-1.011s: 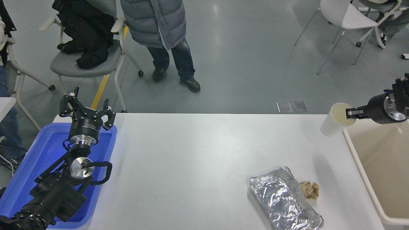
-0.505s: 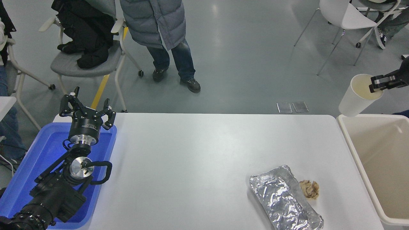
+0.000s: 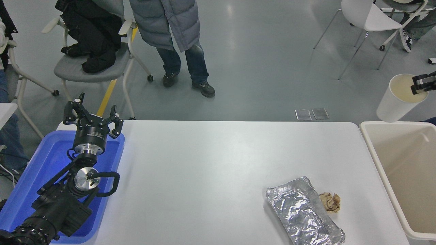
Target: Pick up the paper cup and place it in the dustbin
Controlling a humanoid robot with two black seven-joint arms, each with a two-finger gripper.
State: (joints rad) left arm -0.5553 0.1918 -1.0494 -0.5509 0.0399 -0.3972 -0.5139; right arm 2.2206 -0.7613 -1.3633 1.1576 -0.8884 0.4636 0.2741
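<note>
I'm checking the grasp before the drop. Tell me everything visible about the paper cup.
The paper cup is plain white, tapered, with a cream inside and a rolled rim. It looks undented. It hangs tilted in the air, mouth up and toward the right, base down-left, just above the far rim of the dustbin. The right claw pinches its rim at the picture's right edge; nothing else touches it.

Bright, even overhead light fills the scene. The grey floor [image 3: 259,51] carries soft pale reflections (streaks, mostly), the foil tray [image 3: 303,212] glints, and shadows on the white table [image 3: 211,163] are faint. Focus is sharp throughout.
</note>
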